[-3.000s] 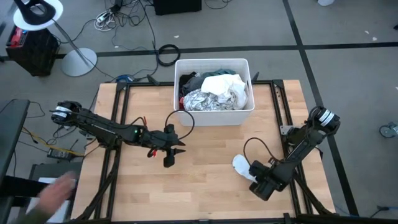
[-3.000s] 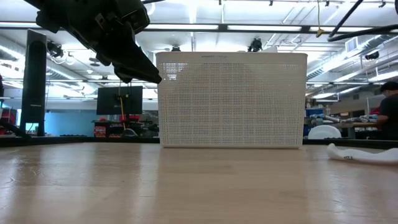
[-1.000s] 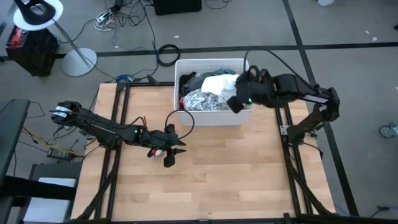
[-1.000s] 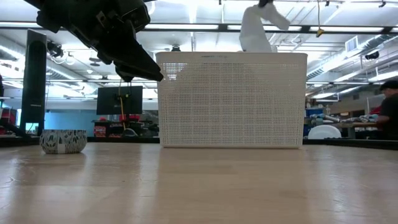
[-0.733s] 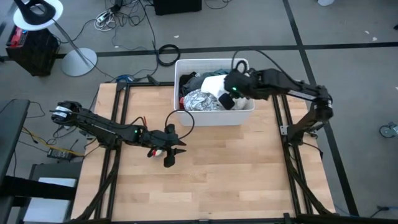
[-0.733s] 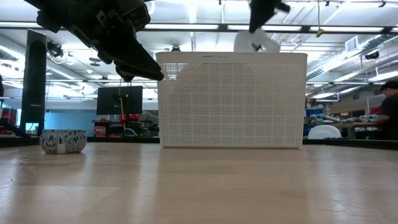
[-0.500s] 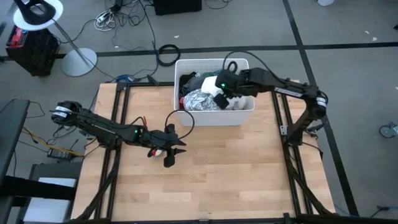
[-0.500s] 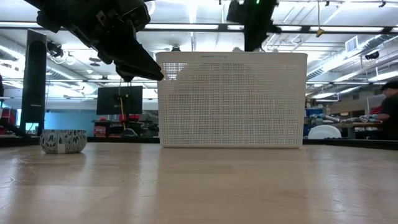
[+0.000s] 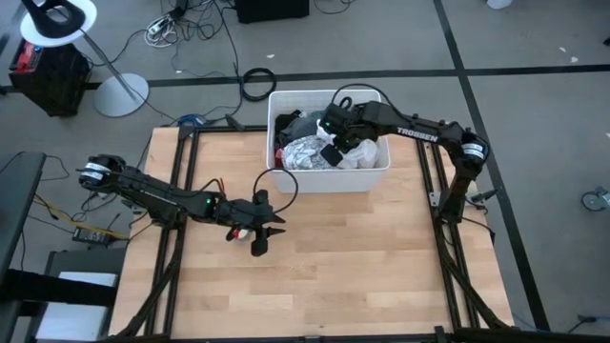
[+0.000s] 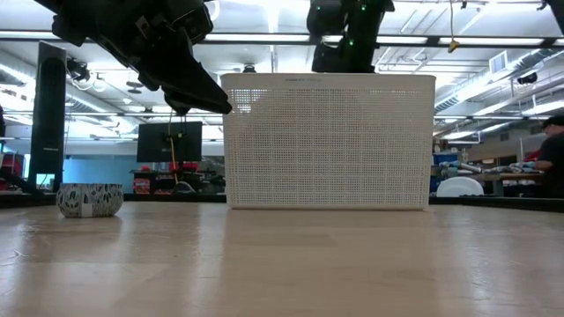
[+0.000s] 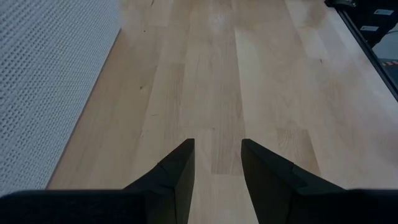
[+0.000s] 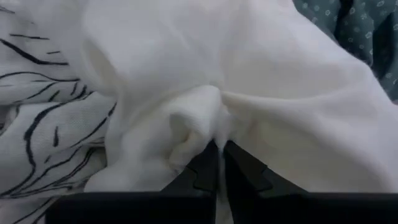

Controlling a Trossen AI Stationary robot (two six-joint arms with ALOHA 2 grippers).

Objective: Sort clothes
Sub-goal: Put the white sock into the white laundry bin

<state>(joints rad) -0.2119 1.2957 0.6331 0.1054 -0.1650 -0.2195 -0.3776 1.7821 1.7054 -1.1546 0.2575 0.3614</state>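
Right gripper [image 12: 217,163] is down inside the bin [image 9: 329,178], fingers nearly together and pinching a fold of the white cloth [image 12: 261,93]. It's clenched on that fabric as far as the wrist view shows. Right next to the white piece sits a white cloth with black streaks [image 12: 43,124], and a teal dotted bit [image 12: 367,37] peeks out on the other side. From above, the rest of the clothes [image 9: 303,143] are piled in the bin too, dark stuff toward its left end.

Left gripper [image 9: 259,236] hangs over bare table [image 9: 334,267], in front of the bin's left corner, fingers [image 11: 180,171] spread apart with nothing between them.

A small patterned roll [image 10: 89,200] lies well off to the side of the bin in the low view.
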